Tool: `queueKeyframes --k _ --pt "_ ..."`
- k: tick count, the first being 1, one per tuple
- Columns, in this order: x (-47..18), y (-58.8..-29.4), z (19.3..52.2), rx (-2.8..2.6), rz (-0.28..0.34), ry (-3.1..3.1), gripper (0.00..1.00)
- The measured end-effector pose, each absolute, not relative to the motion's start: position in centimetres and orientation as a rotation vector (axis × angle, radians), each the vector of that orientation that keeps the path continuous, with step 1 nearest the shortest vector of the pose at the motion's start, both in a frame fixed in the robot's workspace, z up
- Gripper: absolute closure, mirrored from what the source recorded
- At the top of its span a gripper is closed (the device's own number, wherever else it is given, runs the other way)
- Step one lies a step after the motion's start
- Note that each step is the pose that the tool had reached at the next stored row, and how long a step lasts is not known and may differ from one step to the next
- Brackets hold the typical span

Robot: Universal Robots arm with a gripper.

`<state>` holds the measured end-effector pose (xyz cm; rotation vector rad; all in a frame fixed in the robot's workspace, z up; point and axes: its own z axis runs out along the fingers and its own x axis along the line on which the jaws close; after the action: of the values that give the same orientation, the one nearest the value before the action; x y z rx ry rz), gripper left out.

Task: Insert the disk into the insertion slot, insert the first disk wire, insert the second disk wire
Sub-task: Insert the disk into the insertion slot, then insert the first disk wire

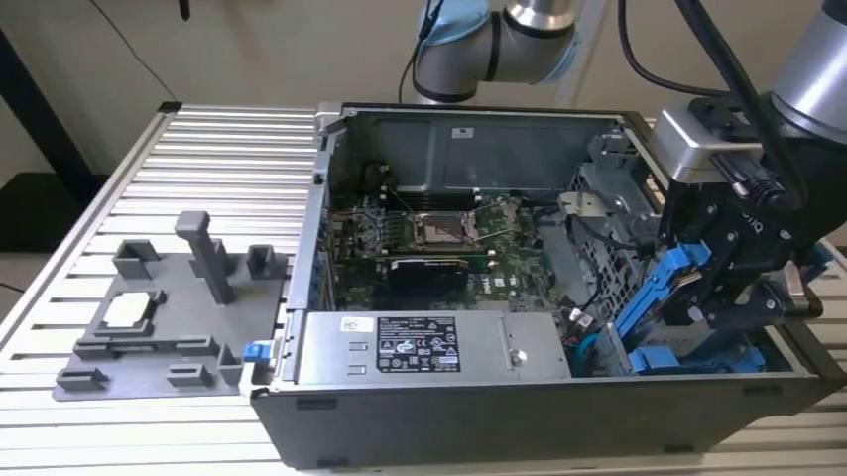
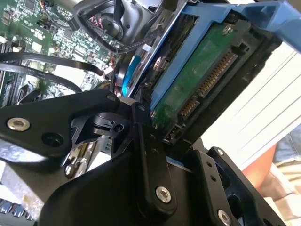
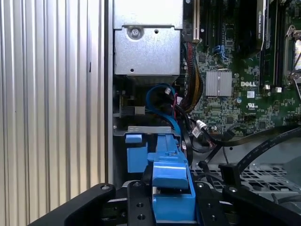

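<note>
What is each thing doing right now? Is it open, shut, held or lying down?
gripper, shut on the disk.
disk, held up and tilted, green circuit side showing.
computer case, open, its insides showing.
grey tray, lying flat on the table.

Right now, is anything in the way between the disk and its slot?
The gripper holds the disk. Black cables run over the grey cage close beside it and may get in the way; the slot's mouth itself is hidden.
</note>
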<state>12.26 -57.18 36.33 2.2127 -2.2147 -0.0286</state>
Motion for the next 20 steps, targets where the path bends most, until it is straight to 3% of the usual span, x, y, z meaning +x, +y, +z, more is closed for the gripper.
queueKeyframes --k 4,7,20 --pt "12.27 -57.18 36.31 2.214 -0.031 -2.215 0.66" --pt "12.26 -57.18 36.32 2.214 -0.032 -2.216 0.53" --pt "12.27 -57.16 37.2 2.214 -0.028 -2.216 0.53"
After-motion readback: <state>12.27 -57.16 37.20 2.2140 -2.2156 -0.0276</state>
